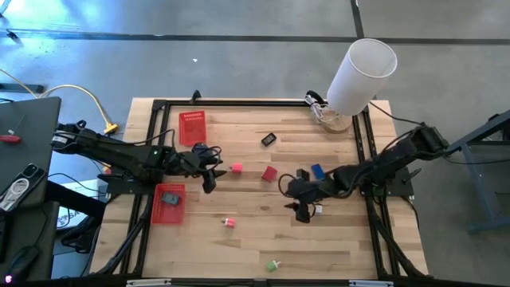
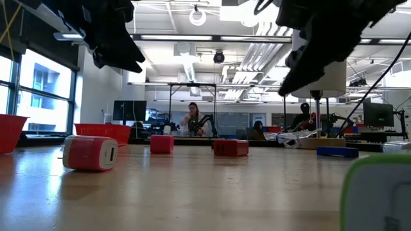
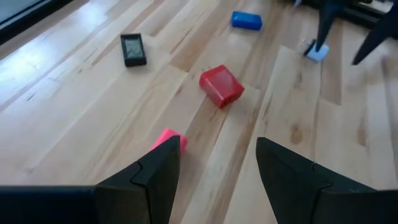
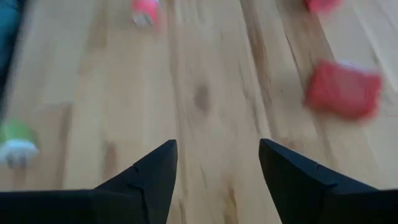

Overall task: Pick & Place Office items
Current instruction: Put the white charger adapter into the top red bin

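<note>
Above the desk's [image 1: 335,239] middle, the left pincer [image 3: 217,168] is hovering with fingers spread and empty, just short of a pink piece [image 3: 166,137], with a red block [image 3: 221,86] beyond it. Near a blue piece [image 1: 317,171], the right pincer [image 4: 217,168] is hanging spread and empty too, while other small pieces are lying scattered over the wood.

Right wrist view blurred: red block [image 4: 343,89], pink piece [image 4: 144,10] cut by edge. Green-white piece [image 2: 380,192] cropped in low view. Basket [image 1: 168,204] contents clear in high view: grey block in lower one, upper one empty.
</note>
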`<state>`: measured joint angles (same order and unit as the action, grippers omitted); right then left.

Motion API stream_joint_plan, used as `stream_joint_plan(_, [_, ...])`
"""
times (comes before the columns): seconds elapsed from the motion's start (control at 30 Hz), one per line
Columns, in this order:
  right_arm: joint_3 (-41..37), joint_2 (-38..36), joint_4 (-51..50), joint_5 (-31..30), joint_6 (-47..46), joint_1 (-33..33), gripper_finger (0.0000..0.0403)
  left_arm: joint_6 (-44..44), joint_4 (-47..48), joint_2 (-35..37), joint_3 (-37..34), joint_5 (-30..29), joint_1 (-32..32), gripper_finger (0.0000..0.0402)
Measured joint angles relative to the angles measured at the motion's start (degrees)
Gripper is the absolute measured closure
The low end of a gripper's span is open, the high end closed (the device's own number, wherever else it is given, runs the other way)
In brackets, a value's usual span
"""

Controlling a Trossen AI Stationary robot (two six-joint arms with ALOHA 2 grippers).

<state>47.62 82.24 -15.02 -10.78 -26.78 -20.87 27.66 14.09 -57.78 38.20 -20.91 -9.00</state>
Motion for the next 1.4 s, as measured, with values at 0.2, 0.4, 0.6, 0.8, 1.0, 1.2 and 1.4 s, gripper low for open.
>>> stream_joint_plan(0.2, [5.6,0.0,-13.7,-0.8,-6.4,-2.0,0.0188,-0.5,0.1,-0.3,0.0,0.0,1.0,0.0198])
stream_joint_plan(0.4, [9.4,0.0,-21.3,0.9,-11.9,-3.6,0.0188,-0.5,0.0,-0.3,0.0,0.0,1.2,0.0198])
stream_joint_plan(0.6, [10.2,0.0,-25.7,6.5,-20.3,-4.5,0.0188,-0.5,0.0,-0.3,0.0,0.0,1.2,0.0198])
stream_joint_plan(0.8, [10.2,0.0,-30.1,12.0,-33.6,-5.3,0.0188,-0.4,0.0,-0.3,0.0,-0.1,1.2,0.0198])
stream_joint_plan(1.0, [10.2,0.0,-32.9,18.7,-46.3,-6.6,0.0188,-0.5,0.0,-0.3,0.0,-0.4,1.2,0.0198])
stream_joint_plan(1.2, [10.1,0.0,-35.5,19.7,-54.8,-8.4,0.0188,-1.1,-0.5,-0.3,0.0,-0.6,1.4,0.0198])
stream_joint_plan(1.4, [10.1,0.0,-39.4,19.7,-62.4,-10.3,0.0188,-1.1,-1.1,-0.3,0.0,-0.7,1.4,0.0198])
